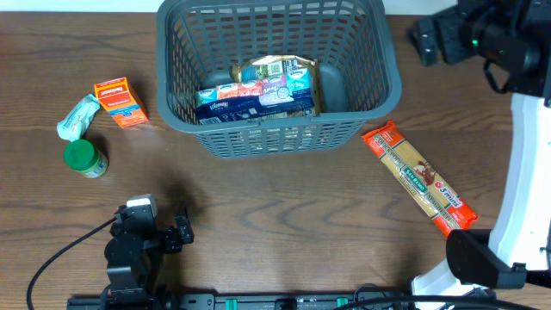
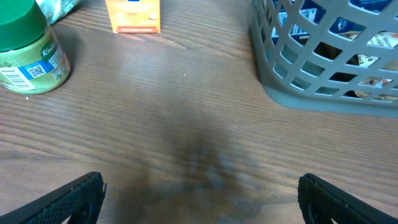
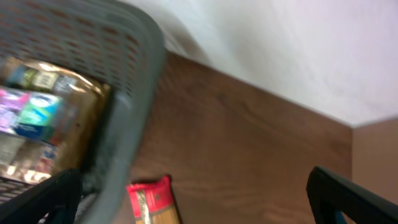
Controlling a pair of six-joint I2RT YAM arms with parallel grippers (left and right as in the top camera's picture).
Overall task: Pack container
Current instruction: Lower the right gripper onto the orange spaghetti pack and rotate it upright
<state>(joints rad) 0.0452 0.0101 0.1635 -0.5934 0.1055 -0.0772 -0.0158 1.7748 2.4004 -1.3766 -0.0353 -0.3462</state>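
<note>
**Container part-packed, both end effectors spread**

Container (image 1: pixel 284 136) sits far-centre on the worktop (image 1: pixel 258 207) with packets (image 1: pixel 254 95) inside, possibly tissues on top. Left end effector (image 2: pixel 199 198) hovers low at the near edge, spread wide and empty. Right end effector (image 3: pixel 196 199) is by the container's far-right corner, also spread and empty. Pasta (image 1: pixel 417 178) lies right of the container. Jar (image 1: pixel 84 158), orange box (image 1: pixel 120 102) and pouch (image 1: pixel 77 116) lie to its left.

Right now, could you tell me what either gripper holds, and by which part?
Nothing: the left gripper and right gripper are both open and empty.
</note>
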